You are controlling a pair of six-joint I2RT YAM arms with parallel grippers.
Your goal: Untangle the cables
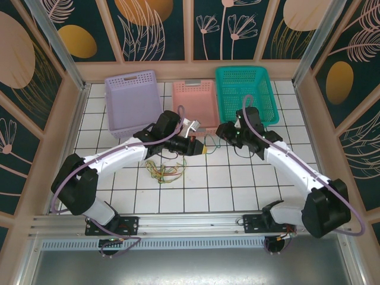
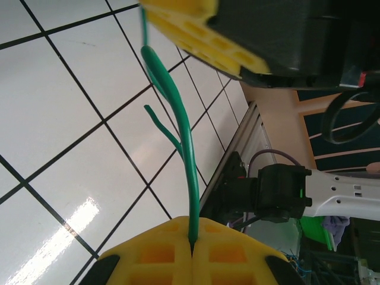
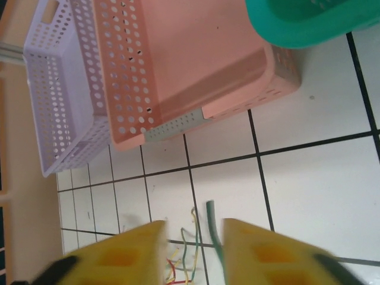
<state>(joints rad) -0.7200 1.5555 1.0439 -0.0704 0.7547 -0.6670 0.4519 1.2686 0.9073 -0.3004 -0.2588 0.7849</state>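
Top external shows floral walls (image 1: pixel 155 29), cables (image 1: pixel 166 171) on tiles (image 1: pixel 225 184).

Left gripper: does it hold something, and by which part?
The left gripper is shut on the green cable, pinching it near one end, as it seems.

Top external: mounted above and behind the arm bases (image 1: pixel 113 225), aimed down. The whole tiled table (image 1: pixel 237 184) is taken in from afar, with lilac basket (image 1: pixel 127 80), pink basket (image 1: pixel 194 89) and teal basket (image 1: pixel 240 71) at its far edge.

Left wrist: held raised over the tiles, rolled sideways, aimed past the left gripper (image 2: pixel 191 228) toward the right arm (image 2: pixel 344 193).

Right wrist: aimed past the right gripper (image 3: pixel 193 231) toward the far left, at mid range.

Lilac and pink baskets are shared by top and right wrist. The green cable (image 2: pixel 187 154) is shared by all three.
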